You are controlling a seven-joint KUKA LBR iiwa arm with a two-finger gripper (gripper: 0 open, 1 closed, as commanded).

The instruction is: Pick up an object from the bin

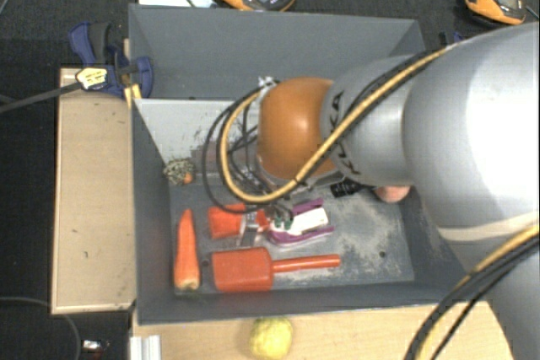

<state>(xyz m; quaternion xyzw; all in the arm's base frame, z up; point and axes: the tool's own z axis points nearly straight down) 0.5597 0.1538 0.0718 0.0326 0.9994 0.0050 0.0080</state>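
Gripper [253,225] is hanging low over the middle of the bin [278,55] floor, partly hidden under the arm [439,114]; apart or together cannot be told. Bare floor is lying open toward the far wall, save a small mottled lump [179,173]. An orange carrot [186,253] is lying along the left wall and a flat orange brush [245,270] along the near wall. A small orange block [222,222] and a purple-and-white piece [302,223] are sitting just beside the gripper.

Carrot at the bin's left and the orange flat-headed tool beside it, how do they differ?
The carrot is tapered and lies up-down in the view; the orange tool has a blocky head with a thin handle and lies crosswise. Both are orange.
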